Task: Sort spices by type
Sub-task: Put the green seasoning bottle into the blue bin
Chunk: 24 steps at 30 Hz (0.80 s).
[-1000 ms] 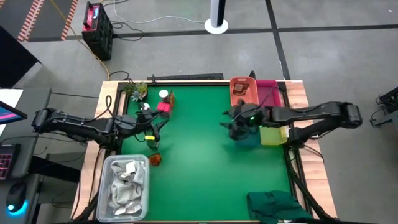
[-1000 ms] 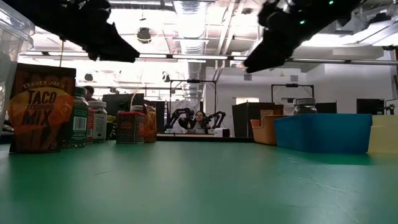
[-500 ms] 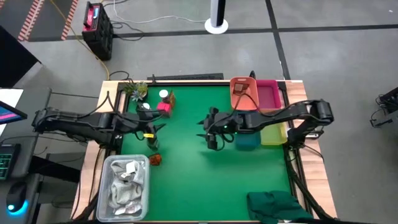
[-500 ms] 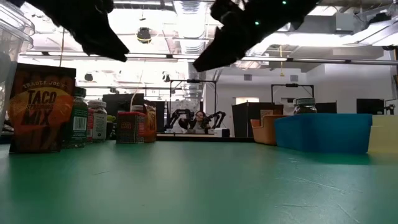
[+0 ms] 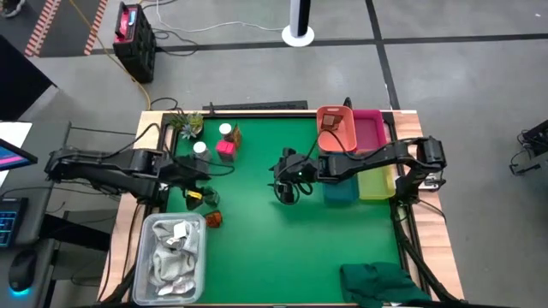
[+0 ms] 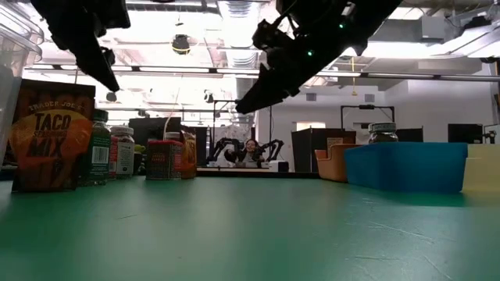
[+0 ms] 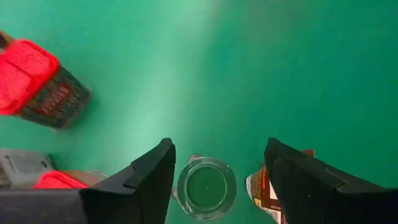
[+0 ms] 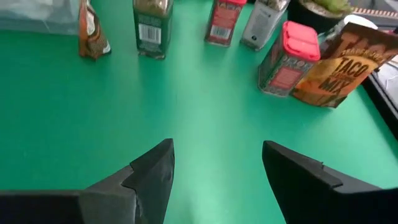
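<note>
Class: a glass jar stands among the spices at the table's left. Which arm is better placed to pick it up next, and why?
Left. Its open claw hangs right above the jar, a finger either side. The right claw, also open, is mid-table, well away.

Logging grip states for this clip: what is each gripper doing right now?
Left gripper: open, empty, above a clear-lidded jar.
Right gripper: open, empty, over bare green mat.
</note>
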Available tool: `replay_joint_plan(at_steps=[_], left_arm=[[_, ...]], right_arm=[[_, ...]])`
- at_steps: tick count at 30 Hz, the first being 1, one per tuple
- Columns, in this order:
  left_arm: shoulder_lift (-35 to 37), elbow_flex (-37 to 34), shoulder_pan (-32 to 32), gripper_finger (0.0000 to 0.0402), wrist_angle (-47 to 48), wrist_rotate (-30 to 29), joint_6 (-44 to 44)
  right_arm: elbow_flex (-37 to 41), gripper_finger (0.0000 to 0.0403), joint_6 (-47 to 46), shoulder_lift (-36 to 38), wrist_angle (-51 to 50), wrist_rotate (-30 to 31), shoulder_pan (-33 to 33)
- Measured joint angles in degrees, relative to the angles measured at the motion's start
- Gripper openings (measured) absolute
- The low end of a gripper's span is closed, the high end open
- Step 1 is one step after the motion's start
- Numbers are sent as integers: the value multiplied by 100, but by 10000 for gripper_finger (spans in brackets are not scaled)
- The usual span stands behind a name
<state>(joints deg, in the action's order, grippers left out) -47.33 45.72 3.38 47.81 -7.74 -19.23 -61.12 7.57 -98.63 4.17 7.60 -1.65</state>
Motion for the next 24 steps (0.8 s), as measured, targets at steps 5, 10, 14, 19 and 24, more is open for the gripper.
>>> replay_joint_plan(at_steps=[5, 10, 14, 19, 24], left_arm=[[-344, 74, 0, 274, 53, 74, 25], [-896, 409, -1, 297, 372, 351, 185], [-1465, 742, -4, 299, 1005, 385, 221], [-1961, 909, -4, 300, 1347, 390, 371], [-2256, 917, -4, 300, 1419, 364, 502]], right_arm=[[0, 272, 2, 0, 137, -9, 11], [0, 272, 0, 0, 169, -9, 11], [0, 272, 0, 0, 205, -9, 32], [0, 272, -2, 0, 231, -9, 95], [0, 272, -2, 0, 236, -9, 96]])
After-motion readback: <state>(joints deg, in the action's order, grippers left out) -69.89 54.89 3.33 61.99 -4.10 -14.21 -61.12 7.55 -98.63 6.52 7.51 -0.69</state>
